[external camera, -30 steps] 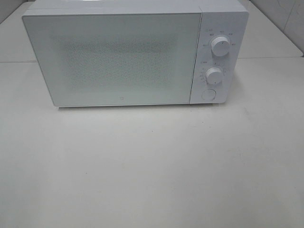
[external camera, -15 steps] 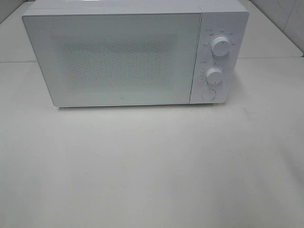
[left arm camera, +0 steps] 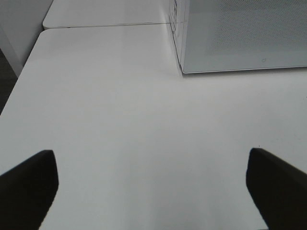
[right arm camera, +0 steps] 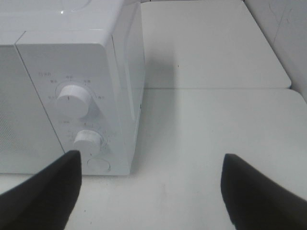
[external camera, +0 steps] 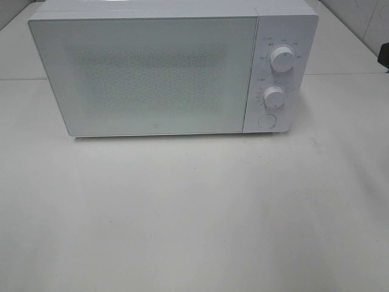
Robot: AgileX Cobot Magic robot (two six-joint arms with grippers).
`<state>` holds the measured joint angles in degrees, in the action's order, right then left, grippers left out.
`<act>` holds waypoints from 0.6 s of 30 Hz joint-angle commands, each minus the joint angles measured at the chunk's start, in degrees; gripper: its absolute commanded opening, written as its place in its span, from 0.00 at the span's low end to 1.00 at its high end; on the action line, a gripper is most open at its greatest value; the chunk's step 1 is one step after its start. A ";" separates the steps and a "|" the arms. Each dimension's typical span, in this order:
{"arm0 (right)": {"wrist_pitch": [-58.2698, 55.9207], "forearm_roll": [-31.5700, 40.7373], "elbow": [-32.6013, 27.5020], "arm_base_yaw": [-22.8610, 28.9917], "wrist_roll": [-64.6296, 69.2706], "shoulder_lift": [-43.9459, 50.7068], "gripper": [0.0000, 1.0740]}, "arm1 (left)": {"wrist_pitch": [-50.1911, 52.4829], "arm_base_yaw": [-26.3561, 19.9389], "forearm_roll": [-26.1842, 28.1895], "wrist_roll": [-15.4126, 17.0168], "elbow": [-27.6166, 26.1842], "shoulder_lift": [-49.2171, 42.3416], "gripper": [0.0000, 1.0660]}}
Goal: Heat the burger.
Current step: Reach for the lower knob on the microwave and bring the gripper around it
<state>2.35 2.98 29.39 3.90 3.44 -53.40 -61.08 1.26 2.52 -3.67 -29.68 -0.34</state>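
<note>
The microwave [external camera: 146,73] stands far back on the table [external camera: 194,219], control panel [external camera: 276,76] at right.

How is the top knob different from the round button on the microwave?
The top knob sticks out; the round button lies flat. The top knob has small marks around it; the round button has none. The top knob sits above the round button. Both are white and round.

Left pincer [left arm camera: 151,153] and right pincer [right arm camera: 151,154] show black tapered fingers [left arm camera: 29,184].

I now see a small dark shape [external camera: 385,58] poking in at the high view's right edge, beyond the microwave [external camera: 170,67]; it wasn't there a moment ago.
</note>
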 commanded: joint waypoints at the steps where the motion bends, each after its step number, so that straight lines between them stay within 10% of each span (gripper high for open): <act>1: 7.96 -0.40 0.06 0.00 -1.32 -4.76 0.71 | -0.34 -0.29 -0.23 0.06 0.00 -0.80 0.94; 9: 26.41 2.18 -4.41 2.81 -7.10 -10.54 0.71 | -0.34 -0.29 -0.23 0.06 0.00 -0.80 0.94; 18: 39.42 21.72 -6.19 14.32 -25.27 -20.05 0.71 | -0.34 -0.29 -0.23 0.06 0.00 -0.80 0.94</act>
<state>39.99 23.20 23.26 17.93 -19.71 -73.22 -61.08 1.26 2.52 -3.67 -29.68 -0.34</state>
